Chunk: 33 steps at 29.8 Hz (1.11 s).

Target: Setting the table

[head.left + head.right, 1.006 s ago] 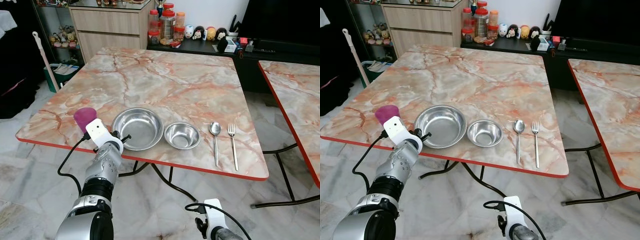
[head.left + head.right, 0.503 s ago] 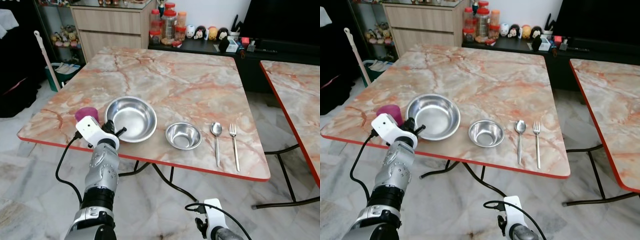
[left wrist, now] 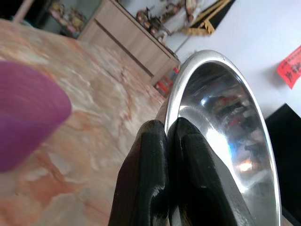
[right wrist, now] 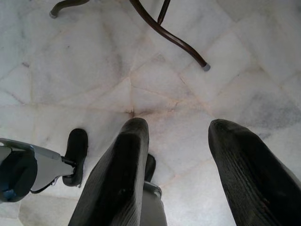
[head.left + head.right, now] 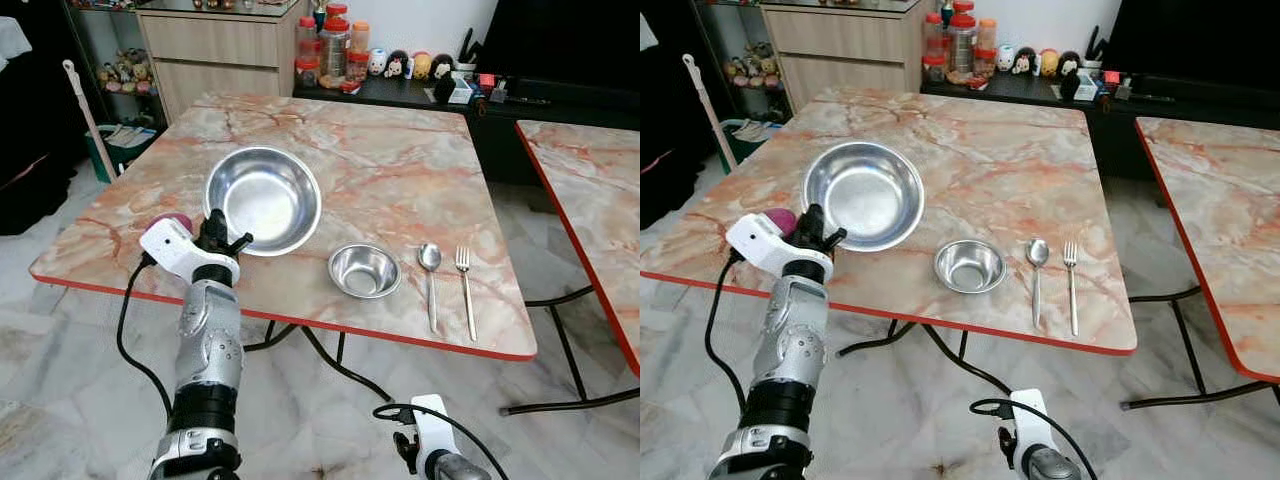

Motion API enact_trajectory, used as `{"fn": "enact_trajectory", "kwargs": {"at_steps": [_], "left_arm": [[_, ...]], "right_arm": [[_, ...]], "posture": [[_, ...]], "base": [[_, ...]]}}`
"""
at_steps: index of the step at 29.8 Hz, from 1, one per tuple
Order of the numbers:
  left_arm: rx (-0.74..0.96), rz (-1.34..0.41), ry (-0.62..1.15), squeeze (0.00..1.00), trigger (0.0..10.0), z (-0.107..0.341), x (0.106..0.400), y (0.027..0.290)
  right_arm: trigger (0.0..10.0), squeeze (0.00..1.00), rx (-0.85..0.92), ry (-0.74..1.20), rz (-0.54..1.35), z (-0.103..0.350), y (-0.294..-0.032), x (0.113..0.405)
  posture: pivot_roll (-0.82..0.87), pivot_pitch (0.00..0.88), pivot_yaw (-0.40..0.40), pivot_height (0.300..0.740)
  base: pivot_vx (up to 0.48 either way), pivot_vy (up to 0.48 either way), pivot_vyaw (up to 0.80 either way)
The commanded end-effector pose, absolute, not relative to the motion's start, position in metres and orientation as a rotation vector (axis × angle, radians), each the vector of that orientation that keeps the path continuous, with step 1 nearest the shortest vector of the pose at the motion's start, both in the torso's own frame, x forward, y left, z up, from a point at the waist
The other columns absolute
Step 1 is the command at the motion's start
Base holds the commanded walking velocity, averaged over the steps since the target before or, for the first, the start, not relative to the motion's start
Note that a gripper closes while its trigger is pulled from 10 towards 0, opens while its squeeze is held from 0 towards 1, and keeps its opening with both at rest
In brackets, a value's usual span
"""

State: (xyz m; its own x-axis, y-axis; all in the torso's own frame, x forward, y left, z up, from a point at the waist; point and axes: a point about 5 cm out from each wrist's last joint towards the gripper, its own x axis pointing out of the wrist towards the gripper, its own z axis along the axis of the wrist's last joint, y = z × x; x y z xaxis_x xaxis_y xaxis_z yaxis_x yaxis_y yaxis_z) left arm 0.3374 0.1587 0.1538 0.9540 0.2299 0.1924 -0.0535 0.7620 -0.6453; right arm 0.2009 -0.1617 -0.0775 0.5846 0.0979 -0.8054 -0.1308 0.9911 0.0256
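The left gripper (image 5: 222,232) is clamped on the near rim of the large steel bowl (image 5: 264,198), holding it tilted above the marble table (image 5: 380,170). What looks like a purple cup (image 3: 28,113) sits just beside the fingers (image 3: 146,183), while a small bowl (image 5: 364,270), spoon (image 5: 430,270) and fork (image 5: 465,285) lie to the right. The right gripper (image 4: 178,155) hangs over the floor, jaws apart.

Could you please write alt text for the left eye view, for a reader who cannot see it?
The left end effector grips the near rim of a large steel bowl, tilting it above a marble-patterned table. A purple cup sits beside the wrist; a small steel bowl, spoon and fork lie to the right.
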Motion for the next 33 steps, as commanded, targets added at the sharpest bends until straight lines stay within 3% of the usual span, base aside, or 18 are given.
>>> {"fn": "enact_trajectory", "kwargs": {"at_steps": [1,13,17,33], "left_arm": [[-0.636,0.149,-0.347,0.0,10.0,0.1693,0.3354,0.1605],[-0.608,0.139,-0.347,0.0,10.0,0.1719,0.3363,0.1587],[-0.603,0.136,-0.342,0.0,10.0,0.1714,0.336,0.1581],[-0.582,0.13,-0.355,0.0,10.0,0.1781,0.3366,0.1598]], "right_arm": [[10.0,0.0,-0.035,0.918,0.127,-0.0751,-0.1648,0.2045],[10.0,0.0,-0.036,0.928,0.113,-0.0763,-0.1666,0.2023],[10.0,0.0,-0.043,0.938,0.118,-0.0775,-0.1663,0.2004],[10.0,0.0,-0.027,0.917,0.112,-0.077,-0.1637,0.2008]], "posture": [[0.1,0.0,-0.073,0.74],[0.09,0.0,-0.057,0.74],[0.08,0.0,-0.054,0.74],[0.08,0.0,-0.043,0.74]], "base": [[0.0,-0.334,0.0],[0.0,-0.43,0.0],[0.0,-0.439,-0.8],[0.0,-0.438,0.0]]}}
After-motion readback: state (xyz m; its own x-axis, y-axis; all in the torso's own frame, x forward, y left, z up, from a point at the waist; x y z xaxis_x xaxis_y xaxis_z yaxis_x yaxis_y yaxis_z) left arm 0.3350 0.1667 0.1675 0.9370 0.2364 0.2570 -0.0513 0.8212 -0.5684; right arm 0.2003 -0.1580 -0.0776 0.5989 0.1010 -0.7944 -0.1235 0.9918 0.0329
